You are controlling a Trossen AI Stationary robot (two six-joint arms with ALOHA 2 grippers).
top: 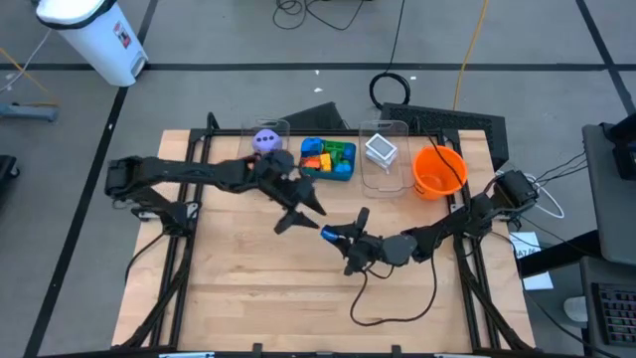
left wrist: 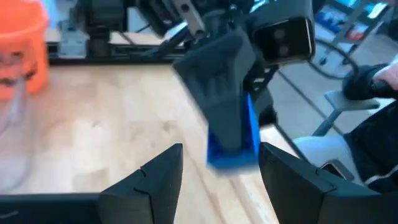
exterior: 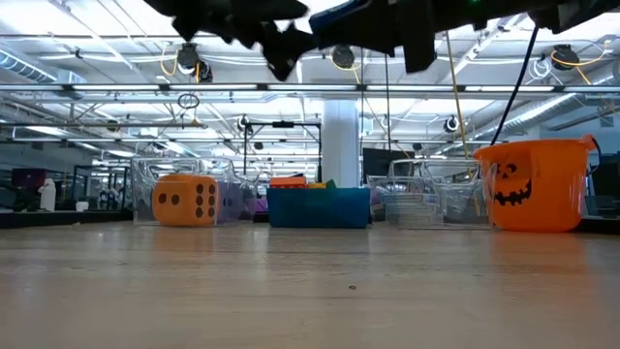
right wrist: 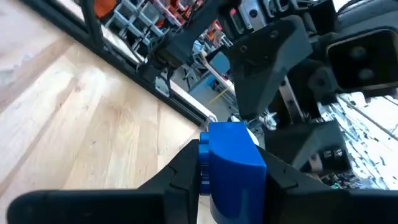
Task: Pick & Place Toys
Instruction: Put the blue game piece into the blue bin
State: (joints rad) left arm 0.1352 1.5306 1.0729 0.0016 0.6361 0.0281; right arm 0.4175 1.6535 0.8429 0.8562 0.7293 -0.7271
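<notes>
Above the table centre, the right gripper (right wrist: 231, 177) pinches a blue building brick (right wrist: 233, 163), judged light, rigid and smooth-sided, best clamped across its flat faces, while the left gripper (left wrist: 221, 177), at its 10 o'clock, stands spread.

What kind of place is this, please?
Probably a robotics lab in a large industrial hall: a wooden table with two mounted arms, cables on the grey floor, and exposed ceiling lights.
</notes>
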